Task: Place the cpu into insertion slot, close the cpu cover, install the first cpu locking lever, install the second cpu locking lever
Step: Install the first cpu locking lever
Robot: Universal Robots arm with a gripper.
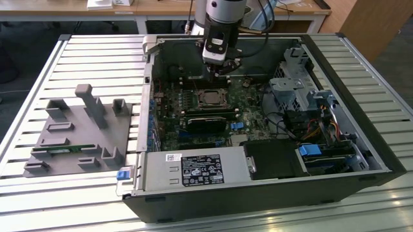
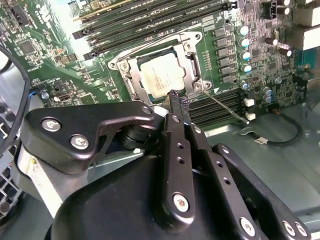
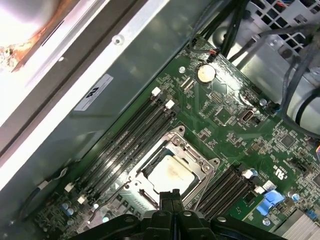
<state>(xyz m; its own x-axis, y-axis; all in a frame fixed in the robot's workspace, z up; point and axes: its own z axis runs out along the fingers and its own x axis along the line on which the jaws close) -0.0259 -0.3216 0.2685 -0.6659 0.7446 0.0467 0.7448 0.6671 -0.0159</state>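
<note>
While your gripper (image 2: 178,102) hovers just beside the cover (image 2: 192,67), fingers pressed together and empty, the chip (image 1: 210,98) sits beneath that closed frame, centre of the exterior view; a shut tip probably suits nudging the thin lever (image 2: 225,106).

**Robot arm pointing down, end effector closed**

A single arm (image 1: 225,10) with a pale grey and silver wrist section enters from the top of the exterior view and hangs nearly vertical. At its lower end is a black end effector (image 1: 221,71), pointing downward. In both wrist views its two slim black fingers (image 2: 173,150) (image 3: 165,199) lie pressed flat together, tips meeting, with nothing gripped between them. Broad black linkage plates (image 2: 82,132) with silver screws flank the fingers.
</note>
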